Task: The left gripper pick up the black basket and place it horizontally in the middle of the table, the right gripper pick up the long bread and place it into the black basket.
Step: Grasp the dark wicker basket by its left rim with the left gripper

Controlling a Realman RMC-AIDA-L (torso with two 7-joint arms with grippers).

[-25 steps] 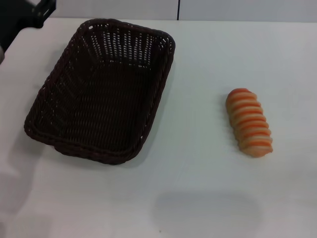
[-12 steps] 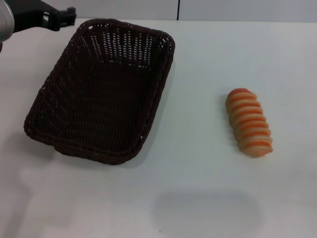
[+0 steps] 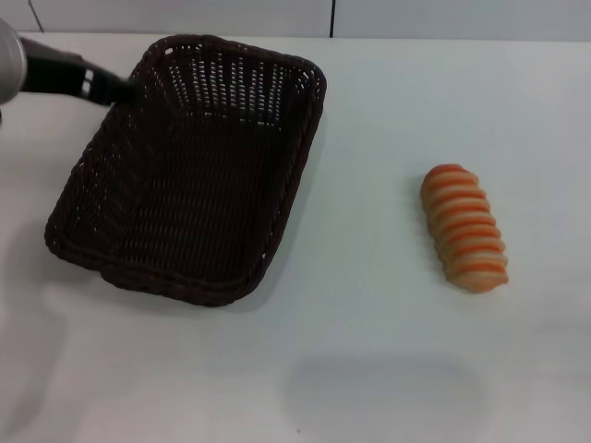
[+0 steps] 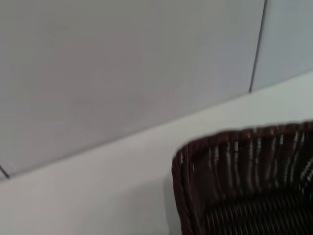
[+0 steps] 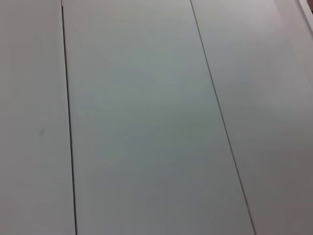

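White counter | black basket at 9 o'clock, lying diagonal | long bread at 3 o'clock | left pincer at basket's far-left corner, fingers state cannot tell | right pincer not seen | risk: thin rim slips, basket tilts or drags.

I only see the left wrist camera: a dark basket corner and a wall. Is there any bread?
Observer: Yes, a small cream loaf with orange-brown stripes lies on the white table, on the robot's right of the dark woven wicker basket, apart from it.
Operator: Is anything in the basket?
Observer: No, it's empty.
Operator: Where's my left gripper?
Observer: The black left gripper is at the basket's far left corner rim.
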